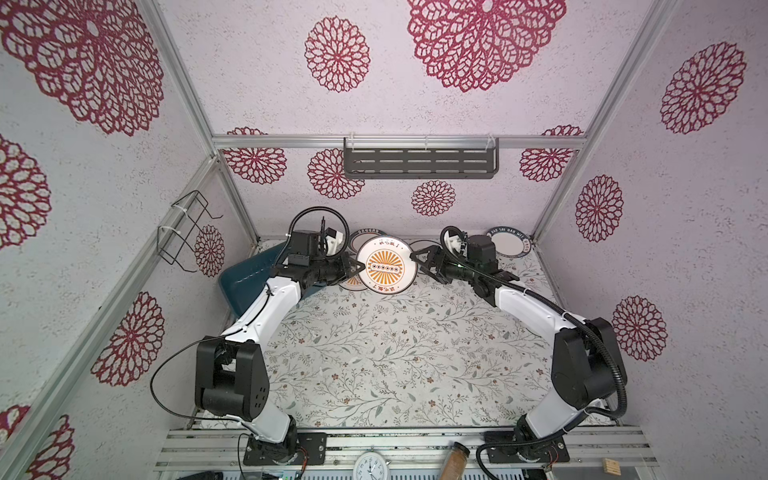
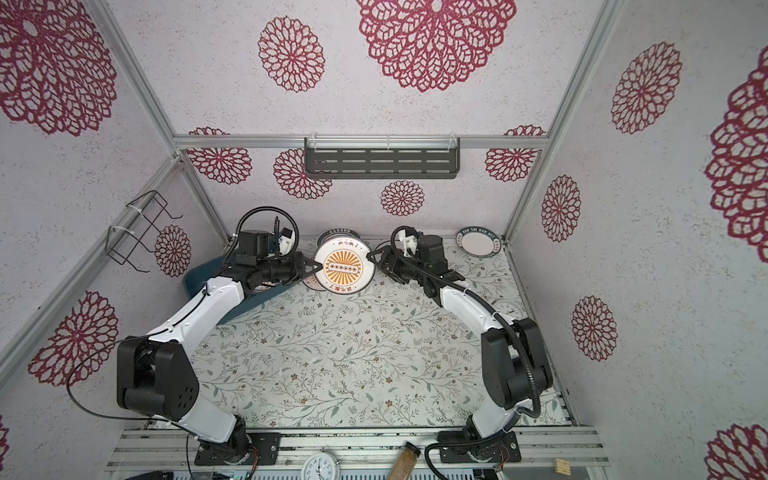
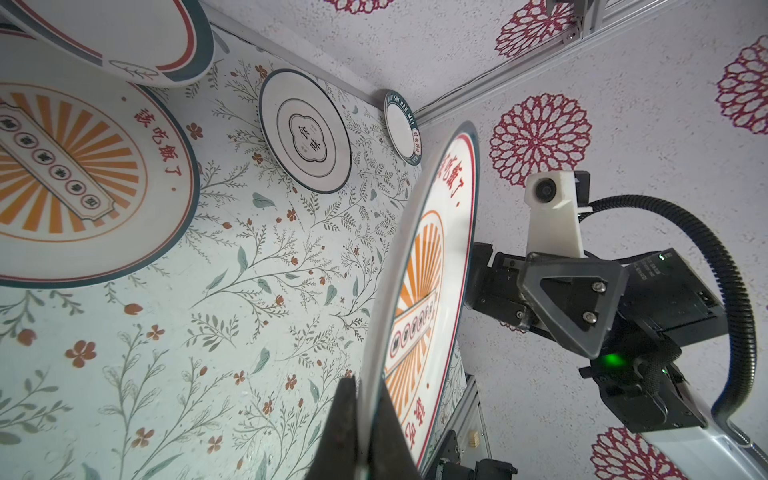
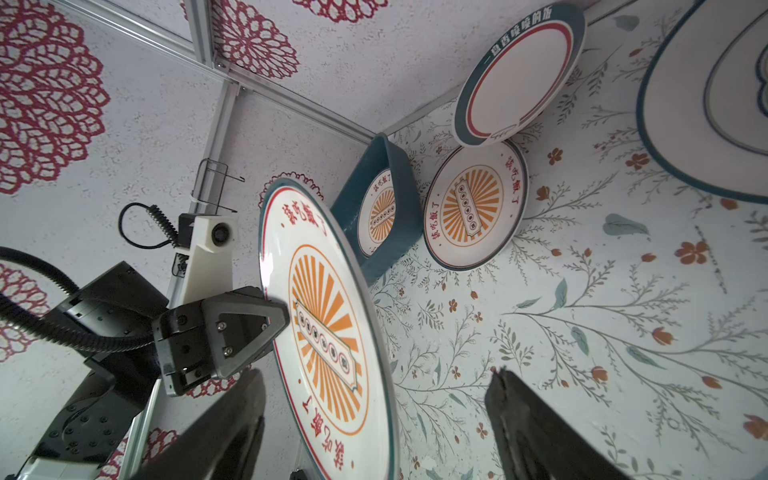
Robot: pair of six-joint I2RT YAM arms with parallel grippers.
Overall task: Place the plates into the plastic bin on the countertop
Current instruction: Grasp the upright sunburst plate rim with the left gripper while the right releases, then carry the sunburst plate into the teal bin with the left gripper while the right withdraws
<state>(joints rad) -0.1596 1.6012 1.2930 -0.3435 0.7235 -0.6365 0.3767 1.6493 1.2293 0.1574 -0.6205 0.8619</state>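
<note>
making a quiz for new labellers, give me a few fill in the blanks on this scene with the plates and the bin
The left gripper pinches the raised sunburst plate while the right gripper's fingers stand ___.
In both top views the plastic bin sits on the ___ side.
The bin's plate has an ___ sunburst centre.
Missing: open; left; orange.

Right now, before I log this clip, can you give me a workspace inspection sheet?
Surface: countertop, floral print, plates along far edge.
Job's things: sunburst plate held in the air; plastic bin holds another plate; teal-rimmed plate in far corner.
Clutter: clock, jar, wooden block on front rail.
Grippers: left gripper shut on sunburst plate; right gripper open astride it.
Cables: conduit along right arm.
Surroundings: slotted shelf, wire rack.
</note>
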